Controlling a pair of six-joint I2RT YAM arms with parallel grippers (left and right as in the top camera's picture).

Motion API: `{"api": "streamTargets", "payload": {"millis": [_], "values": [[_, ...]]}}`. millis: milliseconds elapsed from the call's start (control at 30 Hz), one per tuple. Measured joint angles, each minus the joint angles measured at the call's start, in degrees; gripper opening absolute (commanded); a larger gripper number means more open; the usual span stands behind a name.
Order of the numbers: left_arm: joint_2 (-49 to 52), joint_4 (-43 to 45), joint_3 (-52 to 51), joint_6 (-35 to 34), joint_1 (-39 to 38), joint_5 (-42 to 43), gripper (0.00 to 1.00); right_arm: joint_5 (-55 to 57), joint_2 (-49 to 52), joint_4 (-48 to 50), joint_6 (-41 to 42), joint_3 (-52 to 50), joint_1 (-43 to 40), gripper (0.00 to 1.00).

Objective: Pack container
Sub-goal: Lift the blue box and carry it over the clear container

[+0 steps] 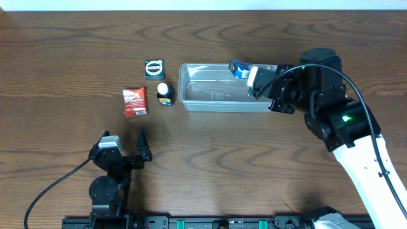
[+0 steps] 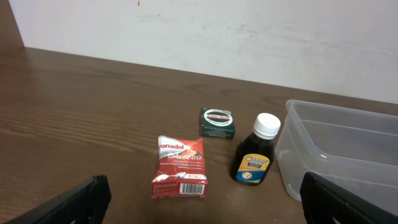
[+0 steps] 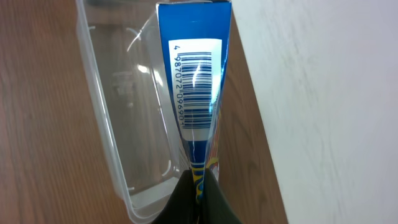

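The clear plastic container (image 1: 216, 102) lies at the table's middle back; it also shows in the left wrist view (image 2: 348, 155) and the right wrist view (image 3: 118, 124). My right gripper (image 1: 253, 79) is shut on a blue box (image 1: 239, 69) with a barcode (image 3: 196, 87) and holds it over the container. My left gripper (image 1: 124, 147) is open and empty near the front left. Ahead of it lie a red Panadol box (image 2: 180, 167), a dark bottle with a white cap (image 2: 255, 158) and a small green box (image 2: 217, 122).
The red box (image 1: 135, 102), the bottle (image 1: 164, 94) and the green box (image 1: 154, 69) lie left of the container. A white wall runs behind the table's back edge.
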Motion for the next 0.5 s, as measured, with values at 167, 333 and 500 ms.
{"api": "streamTargets", "payload": {"millis": [167, 333, 500], "values": [[0.00, 0.00, 0.00, 0.00, 0.00, 0.00, 0.98, 0.02, 3.08, -0.15, -2.03, 0.00, 0.00, 0.01], [0.00, 0.00, 0.00, 0.00, 0.00, 0.00, 0.98, 0.02, 7.89, -0.13, -2.64, 0.00, 0.00, 0.01], [0.00, 0.00, 0.00, 0.00, 0.00, 0.00, 0.98, 0.04, 12.39, 0.46, -4.15, 0.00, 0.00, 0.01]]}}
